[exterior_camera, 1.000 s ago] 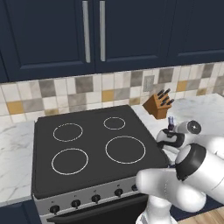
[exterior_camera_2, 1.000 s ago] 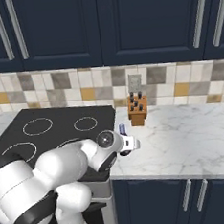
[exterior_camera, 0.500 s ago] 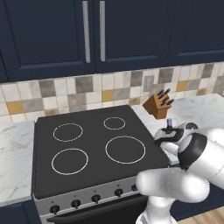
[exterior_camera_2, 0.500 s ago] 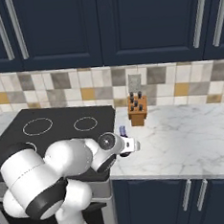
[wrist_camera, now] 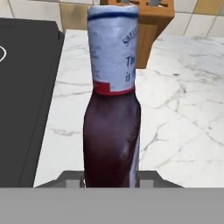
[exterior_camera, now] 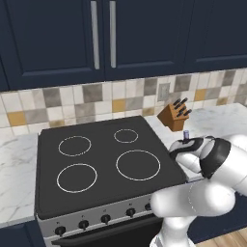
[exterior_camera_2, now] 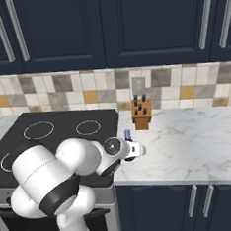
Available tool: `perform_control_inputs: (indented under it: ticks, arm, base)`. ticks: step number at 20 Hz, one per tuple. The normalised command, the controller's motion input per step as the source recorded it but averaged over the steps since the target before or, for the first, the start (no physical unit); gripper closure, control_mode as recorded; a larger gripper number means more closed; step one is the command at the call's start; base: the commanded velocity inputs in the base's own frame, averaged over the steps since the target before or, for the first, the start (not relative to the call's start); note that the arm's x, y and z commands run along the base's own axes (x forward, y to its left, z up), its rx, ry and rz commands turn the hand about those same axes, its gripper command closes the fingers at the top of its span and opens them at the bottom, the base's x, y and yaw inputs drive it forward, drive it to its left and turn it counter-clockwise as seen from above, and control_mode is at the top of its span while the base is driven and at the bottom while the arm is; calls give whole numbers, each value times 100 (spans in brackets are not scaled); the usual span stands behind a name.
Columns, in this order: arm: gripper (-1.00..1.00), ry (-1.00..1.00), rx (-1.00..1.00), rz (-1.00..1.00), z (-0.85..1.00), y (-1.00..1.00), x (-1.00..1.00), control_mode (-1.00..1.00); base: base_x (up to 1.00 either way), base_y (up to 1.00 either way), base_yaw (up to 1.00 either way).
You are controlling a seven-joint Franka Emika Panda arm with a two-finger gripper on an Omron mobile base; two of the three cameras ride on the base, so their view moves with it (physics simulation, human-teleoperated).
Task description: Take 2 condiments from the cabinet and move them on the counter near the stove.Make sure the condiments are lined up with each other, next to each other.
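My gripper (exterior_camera: 186, 146) is shut on a dark maroon condiment bottle (wrist_camera: 112, 131) with a pale label and a blue-grey cap (exterior_camera: 186, 134). The bottle (exterior_camera_2: 127, 134) is upright, low over the white marble counter (exterior_camera_2: 189, 145), just right of the black stove (exterior_camera: 101, 144). Its base is hidden, so I cannot tell whether it touches the counter. In the hand view the bottle stands right between my gripper (wrist_camera: 111, 181) jaws. The cabinet is out of that view.
A wooden knife block (exterior_camera: 174, 116) stands on the counter at the tiled wall, a little behind the bottle. Navy door cabinets (exterior_camera_2: 149, 20) with silver handles hang above. The marble stretches on to the right of the bottle (exterior_camera_2: 203, 134).
The bottle and gripper have hardly shifted. The arm's big white elbow has swung round behind them.
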Motion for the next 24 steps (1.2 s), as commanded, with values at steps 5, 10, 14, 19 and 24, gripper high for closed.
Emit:
perform_control_inputs:
  ticks: [5, 10, 14, 19, 24]
  arm:
    - [100, 0, -2, 0, -50, 16, 0, -100]
    - [100, 0, -3, 0, -58, 15, 0, -100]
    - [100, 0, -4, 0, -62, 19, 0, -100]
    - [100, 0, -2, 0, -42, 39, -2, -100]
    - [100, 0, -1, 0, -37, 47, -7, -100]
  base:
    - [0, 0, 0]
    - [0, 0, 0]
    - [0, 0, 0]
    - [0, 0, 0]
    - [0, 0, 0]
